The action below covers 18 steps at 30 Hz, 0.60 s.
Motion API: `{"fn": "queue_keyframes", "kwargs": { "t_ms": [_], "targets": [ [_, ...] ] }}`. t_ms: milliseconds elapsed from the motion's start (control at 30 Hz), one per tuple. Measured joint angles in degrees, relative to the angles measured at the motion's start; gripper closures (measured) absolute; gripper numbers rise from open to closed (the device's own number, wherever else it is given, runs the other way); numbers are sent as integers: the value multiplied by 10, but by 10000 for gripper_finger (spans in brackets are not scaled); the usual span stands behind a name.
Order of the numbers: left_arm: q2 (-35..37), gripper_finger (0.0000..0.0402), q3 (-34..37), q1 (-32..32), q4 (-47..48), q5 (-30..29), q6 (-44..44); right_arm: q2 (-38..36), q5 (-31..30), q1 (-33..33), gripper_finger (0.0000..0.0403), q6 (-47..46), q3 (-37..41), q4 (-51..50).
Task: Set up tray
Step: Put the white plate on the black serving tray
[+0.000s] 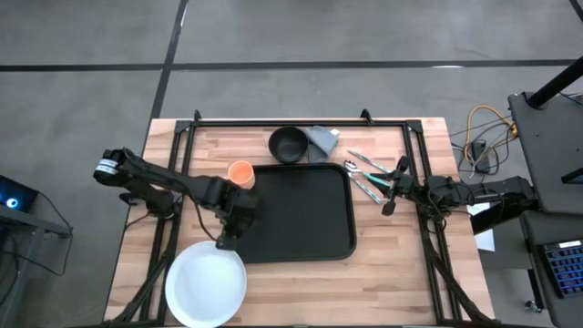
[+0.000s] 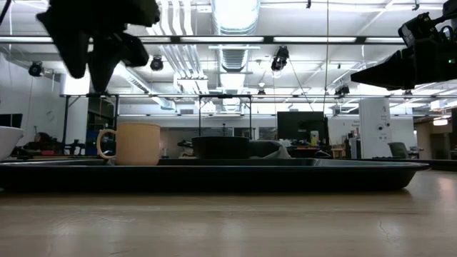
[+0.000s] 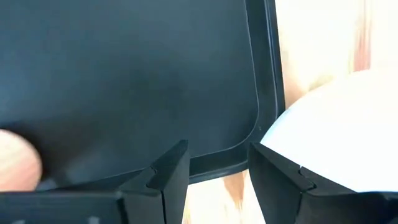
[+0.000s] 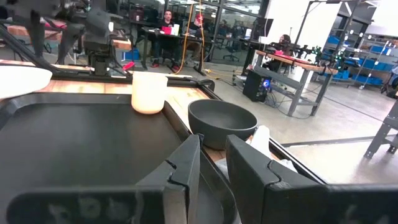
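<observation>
a: entry. the tray (image 1: 301, 214) lies flat mid-bench (image 1: 401, 273), long side across, nothing on its black floor. around it: white plate (image 1: 206, 284) off its near-left corner, orange cup (image 1: 240, 173) at its far-left corner, small black bowl (image 1: 288, 144) just past the far rim, grey cloth (image 1: 322, 139) beside the bowl, cutlery (image 1: 363, 175) off the far-right corner.

b: left gripper (image 1: 226, 239)?

a: raised over the tray's near-left corner, just where the plate edge meets the rim. fingers (image 3: 163, 180) partly open, nothing between them; the left wrist view looks straight down through the gap onto the tray rim, plate at one side. my reading: it is placed there to reach the plate, the nearest item to load.

b: right gripper (image 1: 395, 185)?

a: off the tray's right edge, beside the cutlery, pointing across the tray toward bowl and cup. fingers only a narrow gap apart; no object visible in that gap. looks like a waiting pose next to its own likely pickup.

b: progress?

a: judged early. every piece is outside the tray.
</observation>
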<state>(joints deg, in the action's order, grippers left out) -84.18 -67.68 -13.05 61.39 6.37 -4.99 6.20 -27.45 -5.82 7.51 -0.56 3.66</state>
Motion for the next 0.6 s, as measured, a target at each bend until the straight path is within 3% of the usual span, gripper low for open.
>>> {"fn": "queue_keyframes", "kwargs": {
  "t_ms": [400,600],
  "targets": [
    [-1,258,81,-12,-64,14,-38,0,0,0,335,0,0,0],
    [-1,258,97,-25,-65,87,-54,0,0,0,335,0,0,0]
  ]
}}
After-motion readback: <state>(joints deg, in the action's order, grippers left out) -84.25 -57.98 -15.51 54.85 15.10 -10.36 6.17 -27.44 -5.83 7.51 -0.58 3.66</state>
